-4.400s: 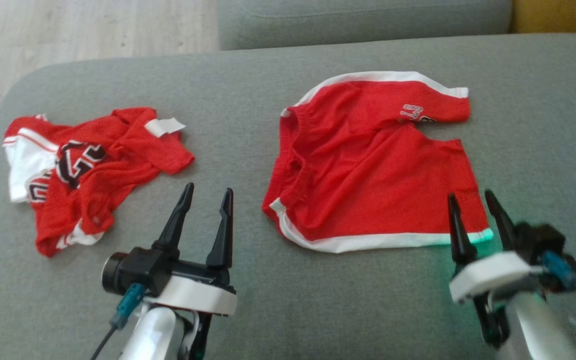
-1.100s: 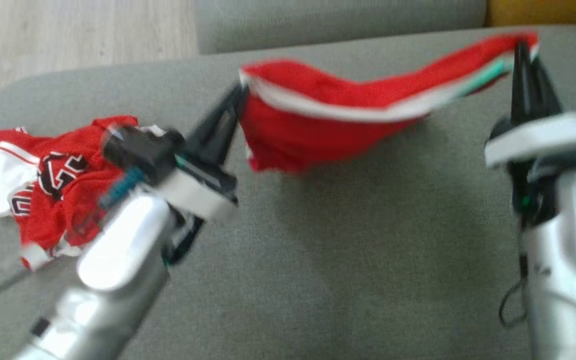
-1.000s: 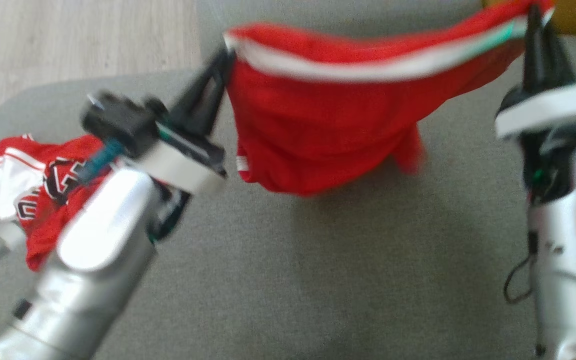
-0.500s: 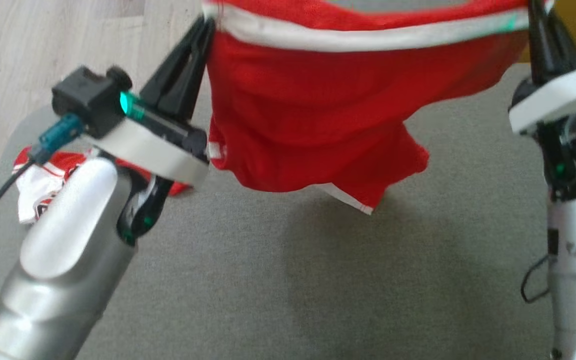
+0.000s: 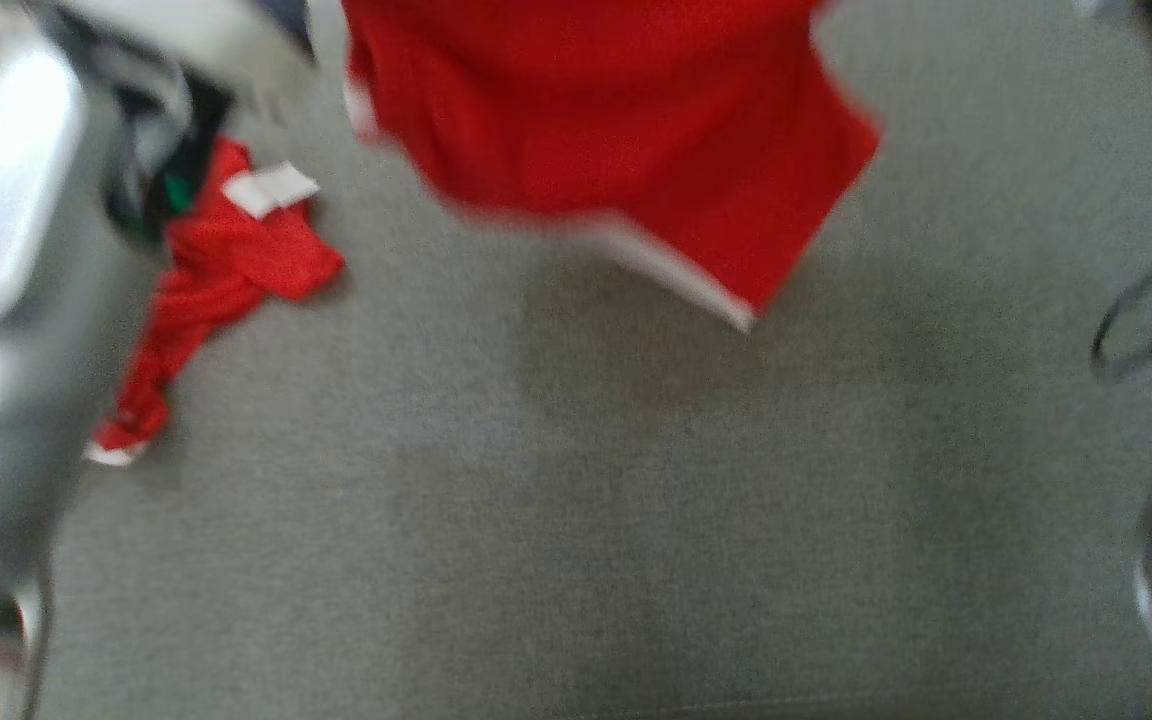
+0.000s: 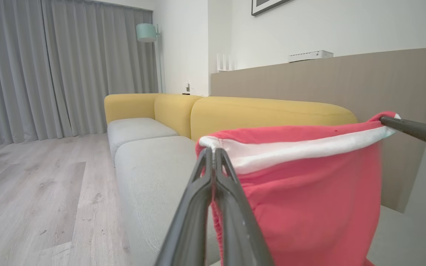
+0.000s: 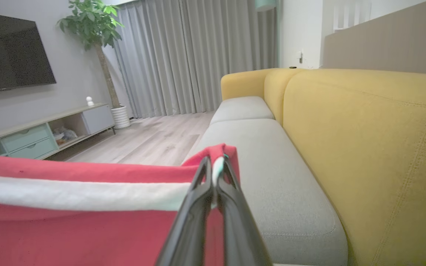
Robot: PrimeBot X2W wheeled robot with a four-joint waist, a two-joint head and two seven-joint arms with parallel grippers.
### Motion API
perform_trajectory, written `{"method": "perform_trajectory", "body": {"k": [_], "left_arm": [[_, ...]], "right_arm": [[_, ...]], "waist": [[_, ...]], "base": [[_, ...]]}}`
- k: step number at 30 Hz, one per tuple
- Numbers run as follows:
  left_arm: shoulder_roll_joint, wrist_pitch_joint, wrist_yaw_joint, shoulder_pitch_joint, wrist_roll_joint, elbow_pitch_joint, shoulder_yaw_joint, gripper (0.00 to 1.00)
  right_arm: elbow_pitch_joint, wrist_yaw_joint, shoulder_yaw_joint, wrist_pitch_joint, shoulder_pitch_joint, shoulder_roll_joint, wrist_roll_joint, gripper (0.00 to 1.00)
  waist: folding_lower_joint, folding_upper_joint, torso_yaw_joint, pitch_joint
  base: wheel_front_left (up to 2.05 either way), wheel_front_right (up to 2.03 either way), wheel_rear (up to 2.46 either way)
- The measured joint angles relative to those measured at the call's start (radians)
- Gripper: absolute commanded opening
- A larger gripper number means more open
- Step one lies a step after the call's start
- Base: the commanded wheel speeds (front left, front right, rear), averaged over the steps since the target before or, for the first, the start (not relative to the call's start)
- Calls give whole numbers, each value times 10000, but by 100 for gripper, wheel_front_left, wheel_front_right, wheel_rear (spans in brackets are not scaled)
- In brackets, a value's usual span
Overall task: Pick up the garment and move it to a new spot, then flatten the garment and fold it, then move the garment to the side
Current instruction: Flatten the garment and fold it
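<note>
Item: red shorts (image 5: 616,120), white-trimmed, hanging above the grey sofa seat (image 5: 576,520). White band stretched between left hand (image 6: 213,152) and right hand (image 7: 215,162), each pinching one end. Red jersey (image 5: 226,270): crumpled on the seat, left of the shorts.

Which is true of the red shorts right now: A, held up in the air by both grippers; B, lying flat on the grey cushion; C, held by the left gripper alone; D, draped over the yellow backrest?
A: the left gripper and the right gripper are each shut on the white-banded edge of the shorts, which hang above the cushion.
</note>
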Motion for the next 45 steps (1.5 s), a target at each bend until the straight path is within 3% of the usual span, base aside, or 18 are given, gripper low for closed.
{"method": "perform_trajectory", "body": {"k": [6, 11, 16, 24, 34, 45], "left_arm": [[-416, -750, -209, -2924, 251, 2203, 280, 0], [-903, -1801, -288, -4182, 368, 3766, 337, 0], [-1528, -2376, -330, -3650, -155, 4723, -184, 0], [-1352, -2571, -374, -445, -1162, 3902, -2353, 0], [-481, -2681, -360, 2550, -1513, 2075, -4228, 0], [27, -2635, 738, 5035, -1751, 359, -4690, 0]], "right_arm": [[2573, 0, 92, -2056, -3331, 81, -566, 0], [4383, 0, -117, -3461, -4527, 347, -1108, 0], [6255, 0, 374, -3674, -3998, 173, -1191, 0], [7632, 0, 1912, -2633, -1792, -610, -270, 0], [6370, 0, 4341, -359, 413, -2048, 2011, 0], [3536, 0, 6518, 1664, 2663, -3975, 3787, 0]], "waist": [[3, -1, -201, 1468], [3, -1, -415, 2117], [-4, 0, -440, 1929], [-5, 0, -181, 1339], [-6, 0, 21, 164], [-6, 1, -217, -1252]], "base": [[0, 0, 0], [0, 0, 0], [0, 0, 0], [0, 0, 0], [0, 0, 0], [0, 0, 0]]}}
